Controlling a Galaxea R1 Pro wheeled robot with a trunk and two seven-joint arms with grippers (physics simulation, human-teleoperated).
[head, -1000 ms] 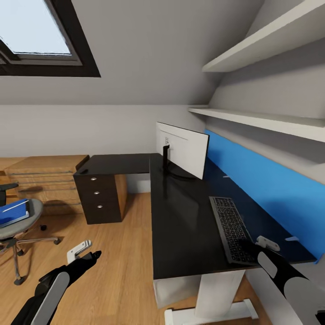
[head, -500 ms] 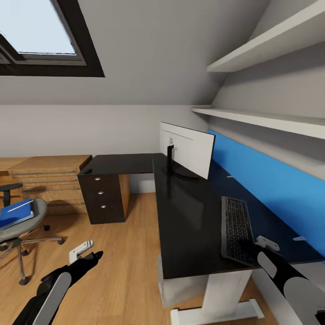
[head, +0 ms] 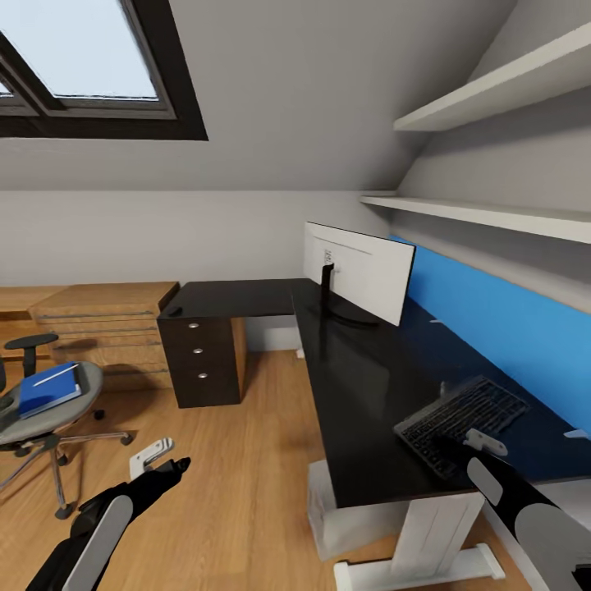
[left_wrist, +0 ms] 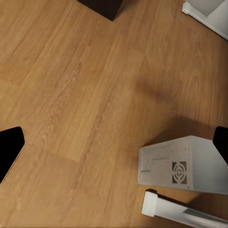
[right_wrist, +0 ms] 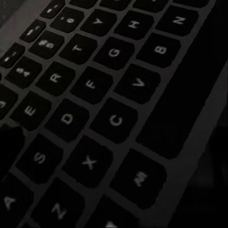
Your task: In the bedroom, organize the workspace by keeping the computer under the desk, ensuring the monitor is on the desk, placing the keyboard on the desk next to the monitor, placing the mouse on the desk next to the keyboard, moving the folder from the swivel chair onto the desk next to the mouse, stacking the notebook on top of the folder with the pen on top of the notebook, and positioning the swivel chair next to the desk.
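The keyboard [head: 461, 424] is being swung toward 2 o'clock on the surface [head: 361, 386] by the right end effector [head: 456, 449], apparently with its fingers open; placement near the monitor [head: 361, 272] is progressing.

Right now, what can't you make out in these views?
- Right gripper: head view, its tip is dark against the keyboard; grip unclear.
- Chair: head view, cut off by the frame edge.
- Computer: left wrist view, partly cut off by the frame edge.
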